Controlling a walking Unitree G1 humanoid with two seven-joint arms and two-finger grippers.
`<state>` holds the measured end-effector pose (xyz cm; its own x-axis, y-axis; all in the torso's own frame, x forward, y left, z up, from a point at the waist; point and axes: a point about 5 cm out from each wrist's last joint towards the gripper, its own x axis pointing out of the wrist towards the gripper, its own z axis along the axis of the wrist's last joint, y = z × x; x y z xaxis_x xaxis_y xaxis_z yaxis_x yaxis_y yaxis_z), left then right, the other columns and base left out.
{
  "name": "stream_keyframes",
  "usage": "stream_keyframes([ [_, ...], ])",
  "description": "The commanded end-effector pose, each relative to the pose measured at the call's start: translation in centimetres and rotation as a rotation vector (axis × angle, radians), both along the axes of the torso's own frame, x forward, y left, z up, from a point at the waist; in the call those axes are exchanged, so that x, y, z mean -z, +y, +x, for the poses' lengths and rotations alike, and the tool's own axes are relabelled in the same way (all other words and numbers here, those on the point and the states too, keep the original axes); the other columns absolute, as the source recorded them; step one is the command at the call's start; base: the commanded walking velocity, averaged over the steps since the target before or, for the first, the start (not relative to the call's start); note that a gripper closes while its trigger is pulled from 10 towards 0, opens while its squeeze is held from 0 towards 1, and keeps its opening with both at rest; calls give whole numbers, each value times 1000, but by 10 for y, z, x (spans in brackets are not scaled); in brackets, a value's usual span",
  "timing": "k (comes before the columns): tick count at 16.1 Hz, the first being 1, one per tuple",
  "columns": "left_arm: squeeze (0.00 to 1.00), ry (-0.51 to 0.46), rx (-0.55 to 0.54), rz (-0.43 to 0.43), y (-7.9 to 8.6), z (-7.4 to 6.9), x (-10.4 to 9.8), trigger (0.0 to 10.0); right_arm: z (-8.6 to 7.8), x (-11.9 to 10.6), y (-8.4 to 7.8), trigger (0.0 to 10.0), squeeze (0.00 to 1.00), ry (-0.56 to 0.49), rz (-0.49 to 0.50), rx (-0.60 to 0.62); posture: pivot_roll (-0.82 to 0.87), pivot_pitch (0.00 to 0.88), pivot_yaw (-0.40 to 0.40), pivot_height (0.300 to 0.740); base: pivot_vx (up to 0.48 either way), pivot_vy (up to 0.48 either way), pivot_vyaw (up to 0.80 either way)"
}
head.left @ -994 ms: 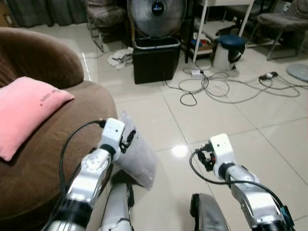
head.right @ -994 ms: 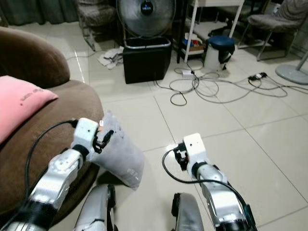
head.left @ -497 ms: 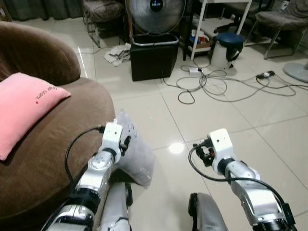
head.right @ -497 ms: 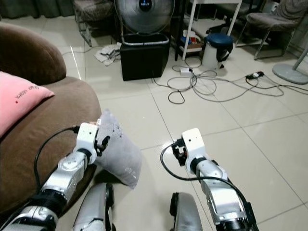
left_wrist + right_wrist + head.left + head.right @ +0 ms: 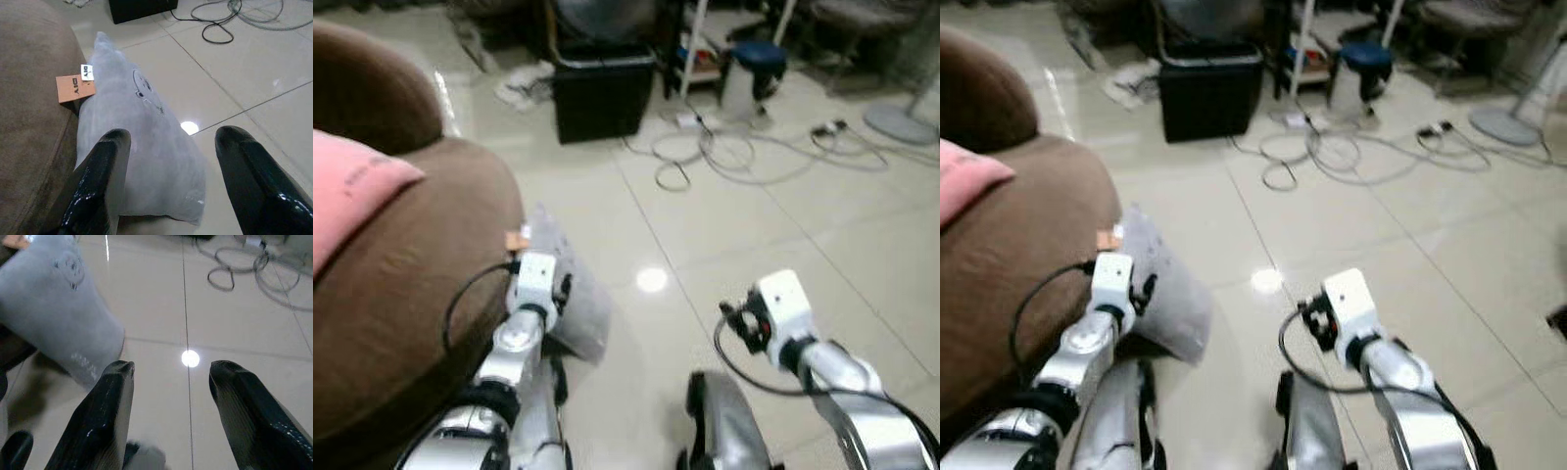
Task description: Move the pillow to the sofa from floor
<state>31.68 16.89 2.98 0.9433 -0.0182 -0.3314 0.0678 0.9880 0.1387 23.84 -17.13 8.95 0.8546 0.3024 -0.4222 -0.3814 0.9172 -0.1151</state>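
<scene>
A grey pillow point(image 5: 142, 142) stands on the tiled floor, leaning against the front of the brown sofa point(image 5: 401, 294); an orange tag point(image 5: 74, 87) hangs near its top. My left gripper point(image 5: 168, 147) is open, its fingers point(image 5: 105, 171) spread just above the pillow's lower half. In the head views the left arm point(image 5: 524, 313) reaches over the pillow point(image 5: 570, 289). My right gripper point(image 5: 168, 377) is open over bare tiles, with the pillow point(image 5: 56, 323) off to one side of it.
A pink cushion point(image 5: 347, 191) lies on the sofa seat. Farther off stand a black bin point(image 5: 602, 93), a fan behind it, a small blue-topped stool point(image 5: 754, 73) and loose cables point(image 5: 744, 157) on the floor. My legs point(image 5: 720, 431) show below.
The whole picture has shifted and blurred, so the camera has moved. The left arm has drawn lower and nearer to the pillow; the right arm has swung slightly outward.
</scene>
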Motion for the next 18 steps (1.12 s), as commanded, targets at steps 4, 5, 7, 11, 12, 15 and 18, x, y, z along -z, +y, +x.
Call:
stream_keyframes([
  [4,0,-105,-91,119,23,3,-11,10000,-15,-7,8,10000,0,32,20,-61,-84,197,-56,510,0,0,0],
  [5,0,-118,-104,123,26,3,-12,10000,-16,-8,8,10000,0,32,18,-65,-86,200,-57,510,0,0,0],
  [7,0,-133,-133,151,33,3,-13,10000,-23,-12,9,10000,0,31,12,-77,-114,222,-69,510,0,0,0],
  [11,0,-101,-246,157,50,4,-13,10000,-37,-23,11,10000,0,37,12,-108,-179,217,-111,510,0,0,0],
  [12,0,-92,-256,157,52,3,-12,10000,-38,-24,10,10000,0,39,8,-112,-189,215,-119,510,0,0,0],
  [15,0,-73,-319,147,61,1,-11,10000,-45,-33,7,10000,0,38,-3,-121,-227,209,-149,510,0,0,0],
  [18,0,-58,-336,198,68,0,-12,10000,-46,-44,6,10000,0,22,-18,-154,-250,198,-169,510,0,0,0],
])
